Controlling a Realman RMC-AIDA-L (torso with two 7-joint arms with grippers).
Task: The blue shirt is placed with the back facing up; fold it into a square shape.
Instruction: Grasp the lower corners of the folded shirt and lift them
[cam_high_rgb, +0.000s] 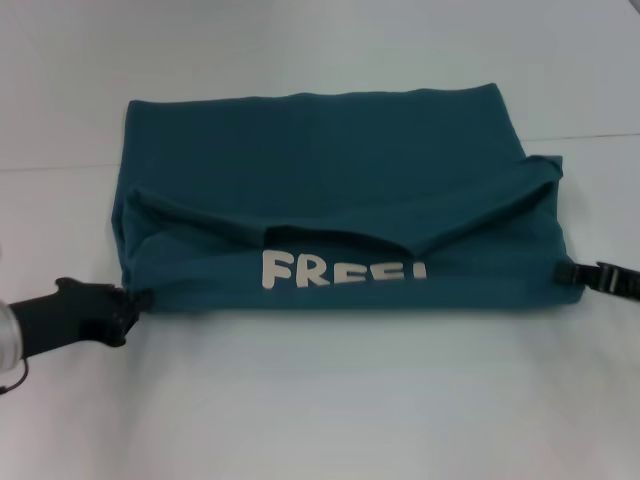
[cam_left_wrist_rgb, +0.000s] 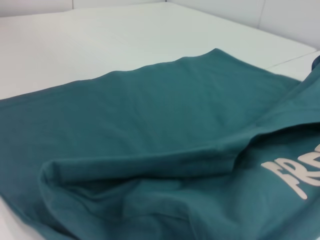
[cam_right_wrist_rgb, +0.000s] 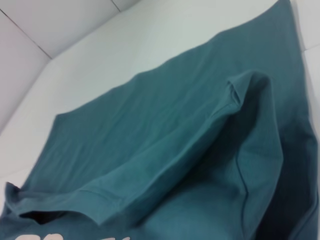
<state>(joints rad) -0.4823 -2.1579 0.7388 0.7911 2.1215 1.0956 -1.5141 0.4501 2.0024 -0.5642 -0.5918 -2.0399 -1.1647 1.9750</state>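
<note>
The left gripper (cam_high_rgb: 138, 300) is at about 8 o'clock in the head view, low on the white table (cam_high_rgb: 320, 400). Its tip touches the near left corner of the blue shirt (cam_high_rgb: 330, 190), and its jaws seem clenched on that corner, though the fingers themselves are hard to see.

The blue shirt lies in the middle of the table, folded into a wide block. Its far part is flat and smooth. The near part is turned back over itself, so the collar opening (cam_high_rgb: 335, 238) shows at about 6 o'clock of the cloth. Under it stand white letters (cam_high_rgb: 340, 270) (they read "FREE", the last one cut by a fold). This print is also seen in the left wrist view (cam_left_wrist_rgb: 295, 175).

The right gripper (cam_high_rgb: 575, 273) is at about 3 o'clock, at the near right corner of the shirt. It touches the cloth edge there; I cannot tell if its jaws grasp it.
</note>
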